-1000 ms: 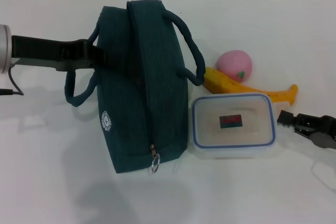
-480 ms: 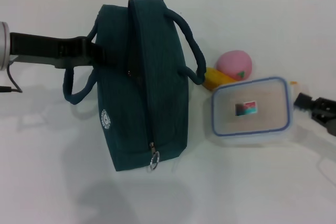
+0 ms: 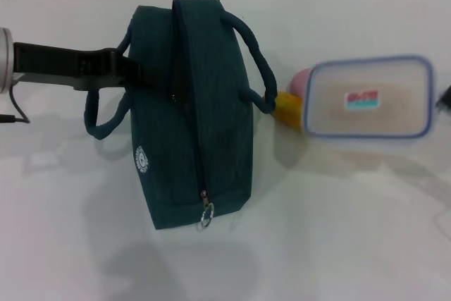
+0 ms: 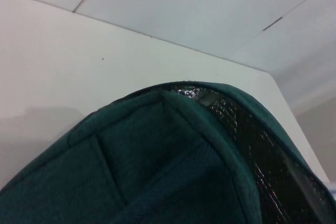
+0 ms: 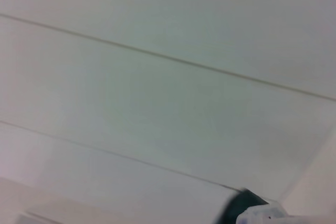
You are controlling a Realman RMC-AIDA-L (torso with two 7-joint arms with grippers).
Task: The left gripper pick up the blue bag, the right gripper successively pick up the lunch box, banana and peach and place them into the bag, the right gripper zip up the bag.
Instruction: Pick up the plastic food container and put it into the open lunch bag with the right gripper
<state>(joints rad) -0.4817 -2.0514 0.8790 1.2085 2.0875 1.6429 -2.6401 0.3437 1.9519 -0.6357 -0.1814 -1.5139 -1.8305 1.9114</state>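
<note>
The blue bag [image 3: 190, 118] lies on the white table, its zipper ring pull [image 3: 206, 218] at the near end. My left gripper [image 3: 130, 73] is shut on the bag's left side by a handle. The left wrist view shows the bag [image 4: 173, 166] close up, with its shiny lining. The lunch box [image 3: 370, 96] hangs in the air to the right of the bag, level and blurred. My right gripper [image 3: 446, 98] shows only as a dark sliver at the box's right end and holds it. The peach [image 3: 301, 81] and the banana [image 3: 289, 109] peek out behind the box's left end.
The white table [image 3: 338, 230] stretches in front of the bag and below the lifted box. A wall runs along the table's far edge. The right wrist view shows mostly wall, with a dark shape [image 5: 244, 208] at one edge that I cannot identify.
The lunch box has risen off the table and moved right and back, now covering most of the peach and banana. The right gripper has slid nearly out of view. The left arm and bag stay put.
</note>
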